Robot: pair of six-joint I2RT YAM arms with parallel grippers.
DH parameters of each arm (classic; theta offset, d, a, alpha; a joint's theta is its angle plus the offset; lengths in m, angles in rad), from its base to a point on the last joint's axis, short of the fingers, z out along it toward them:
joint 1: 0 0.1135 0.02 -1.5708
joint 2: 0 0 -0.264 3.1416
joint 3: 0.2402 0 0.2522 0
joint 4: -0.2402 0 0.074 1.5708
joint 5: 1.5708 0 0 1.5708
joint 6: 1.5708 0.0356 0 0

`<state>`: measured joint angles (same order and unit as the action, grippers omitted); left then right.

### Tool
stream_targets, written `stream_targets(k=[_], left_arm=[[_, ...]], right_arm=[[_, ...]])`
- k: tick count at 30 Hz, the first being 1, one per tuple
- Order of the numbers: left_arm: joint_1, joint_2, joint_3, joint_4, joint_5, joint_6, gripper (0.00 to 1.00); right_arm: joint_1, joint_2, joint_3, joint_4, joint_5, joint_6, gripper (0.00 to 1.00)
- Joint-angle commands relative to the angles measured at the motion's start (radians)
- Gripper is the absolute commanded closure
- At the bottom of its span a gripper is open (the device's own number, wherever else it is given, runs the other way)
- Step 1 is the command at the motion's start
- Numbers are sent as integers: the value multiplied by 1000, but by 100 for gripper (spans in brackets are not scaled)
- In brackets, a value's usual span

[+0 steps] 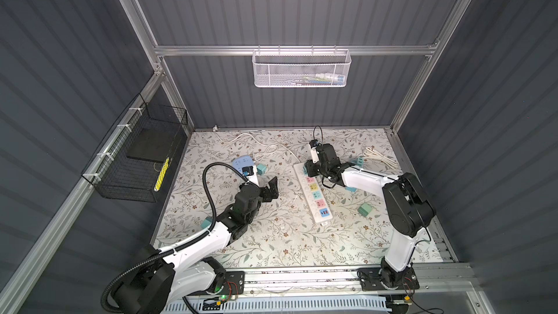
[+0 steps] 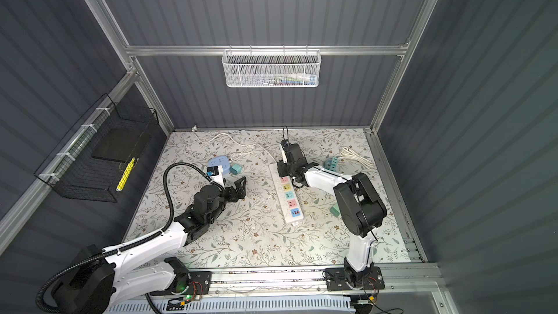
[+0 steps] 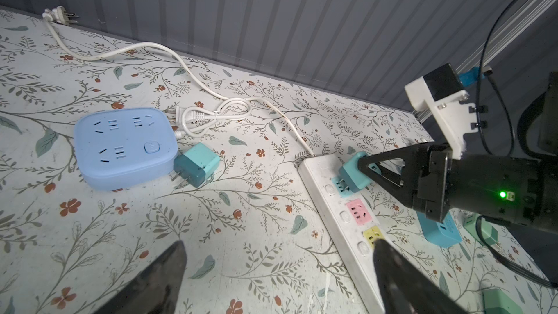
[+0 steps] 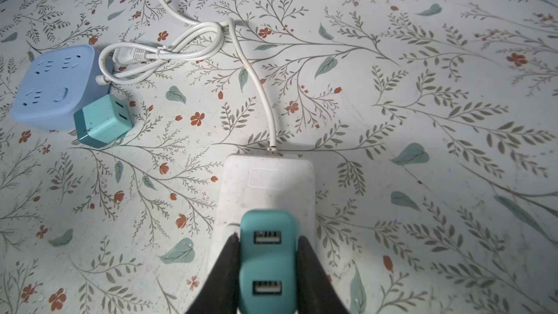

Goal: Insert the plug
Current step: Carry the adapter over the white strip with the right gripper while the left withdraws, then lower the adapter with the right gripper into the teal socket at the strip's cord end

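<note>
At the twelve-o'clock end of the white power strip (image 1: 312, 194), the right gripper (image 4: 268, 238) pinches the teal plug (image 4: 268, 267), tilted over the endmost socket (image 3: 335, 183). At nine o'clock from it, the left gripper (image 3: 277, 246) hangs spread wide. The power strip's label patch is unreadable.

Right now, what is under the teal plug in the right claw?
The white power strip lies under it, at the teal socket nearest the cord. Prongs show at that socket; the teal plug covers their tips, so their depth cannot be seen.
</note>
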<state>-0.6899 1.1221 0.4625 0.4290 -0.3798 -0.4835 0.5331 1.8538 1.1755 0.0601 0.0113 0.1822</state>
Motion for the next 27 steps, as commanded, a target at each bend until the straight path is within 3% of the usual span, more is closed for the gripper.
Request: stream_targets(k=[1, 10, 27], left_arm=[[11, 5, 6, 22, 9, -9, 4], [13, 7, 7, 22, 12, -3, 4], [30, 3, -10, 37, 19, -3, 4]], right_arm=[[7, 15, 5, 1, 11, -5, 80], [24, -4, -14, -11, 15, 8, 80], [73, 55, -20, -73, 149, 0, 80]])
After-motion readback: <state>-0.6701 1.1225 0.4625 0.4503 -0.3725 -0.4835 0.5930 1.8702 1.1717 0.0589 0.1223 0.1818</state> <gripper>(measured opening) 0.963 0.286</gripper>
